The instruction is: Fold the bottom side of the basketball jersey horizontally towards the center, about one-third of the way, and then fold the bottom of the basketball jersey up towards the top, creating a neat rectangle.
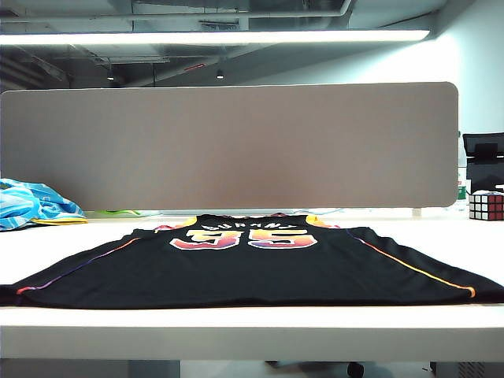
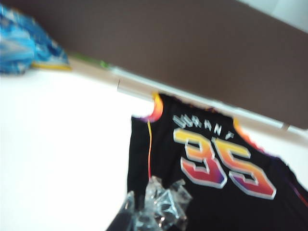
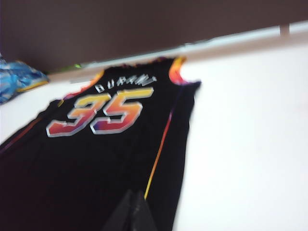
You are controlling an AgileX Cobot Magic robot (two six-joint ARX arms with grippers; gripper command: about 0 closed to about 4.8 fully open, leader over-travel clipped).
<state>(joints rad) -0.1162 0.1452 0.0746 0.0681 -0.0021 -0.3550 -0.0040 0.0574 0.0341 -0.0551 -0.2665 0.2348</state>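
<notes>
basketball jersey (image 1: 252, 268) | black, sleeveless, orange-to-yellow 35 outlined white, white lettering above, thin orange-purple side stripes | spread flat, unfolded, number up | hem at near table edge, neck farthest

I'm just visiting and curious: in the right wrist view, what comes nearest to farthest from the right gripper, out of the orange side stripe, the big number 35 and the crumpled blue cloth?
1. The right gripper, shut, sits beside the thin orange side stripe of the black basketball jersey.
2. Big orange-yellow number 35, mid-jersey.
3. Crumpled blue cloth, at the far table edge.
</notes>
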